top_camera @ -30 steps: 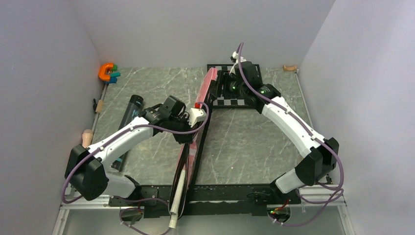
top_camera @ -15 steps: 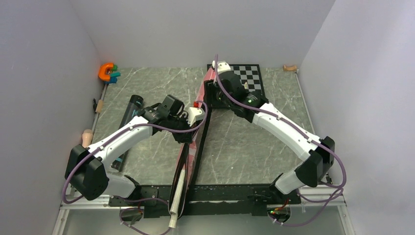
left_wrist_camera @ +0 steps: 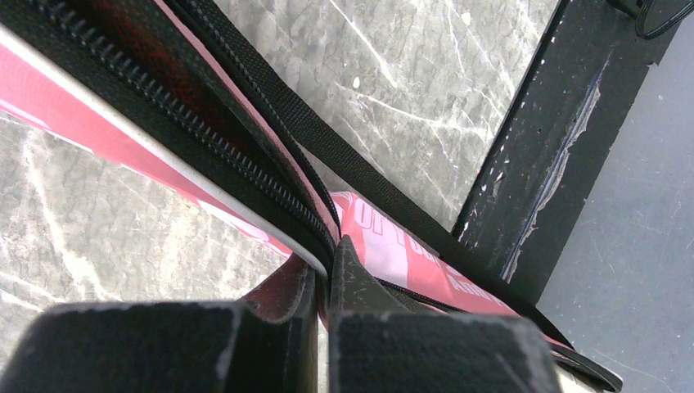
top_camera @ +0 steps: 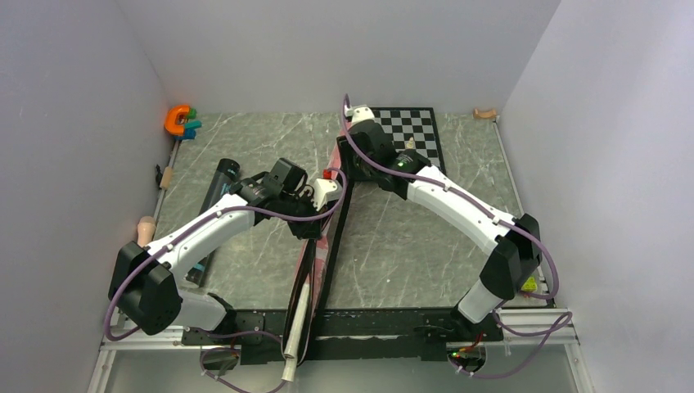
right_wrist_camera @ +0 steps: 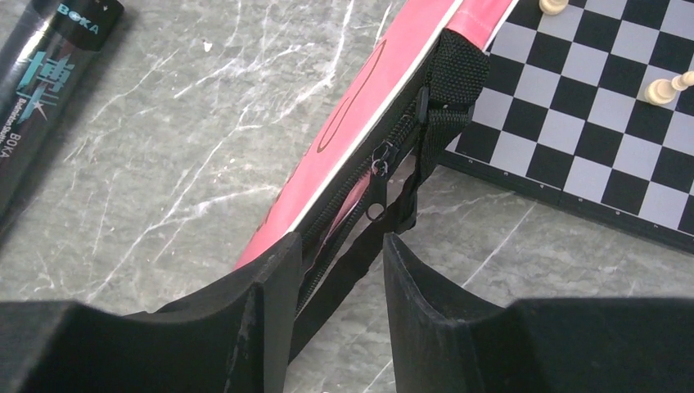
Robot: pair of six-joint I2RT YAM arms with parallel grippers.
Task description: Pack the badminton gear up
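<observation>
Grey marbled counter (top_camera: pixel 409 237), walled on three sides by pale panels; arm bases along the near edge.

- Pink bag (top_camera: pixel 329 242) lies lengthwise down the middle of the counter, far end touching the corner of the chessboard (top_camera: pixel 419 131), near end at the black frame. White racket handle (top_camera: pixel 293 344) sticks out of the near end, past the counter's edge.
- Left pincer (left_wrist_camera: pixel 327 282): fingers pressed together, pinching the bag's zippered edge about midway along its length. Black strap (left_wrist_camera: pixel 327 147) runs just beside the zip, slanting off toward the frame.
- Right pincer (right_wrist_camera: pixel 334 246): fingers spread, set over the bag's far end. Strap and zip track both pass through the gap; whether either finger touches them, cannot tell. Zip pull (right_wrist_camera: pixel 376 196) hangs just beyond the fingertips, with the track partly open there and pink showing inside.
- Black tube (top_camera: pixel 219 184) lies on the left of the counter, well apart from the bag, partly under the left arm.
- Pale pieces (right_wrist_camera: pixel 667 86) stand on the chessboard.
- Orange toy (top_camera: pixel 176 120) sits in the far left corner.
- Shuttlecocks: none made out.
</observation>
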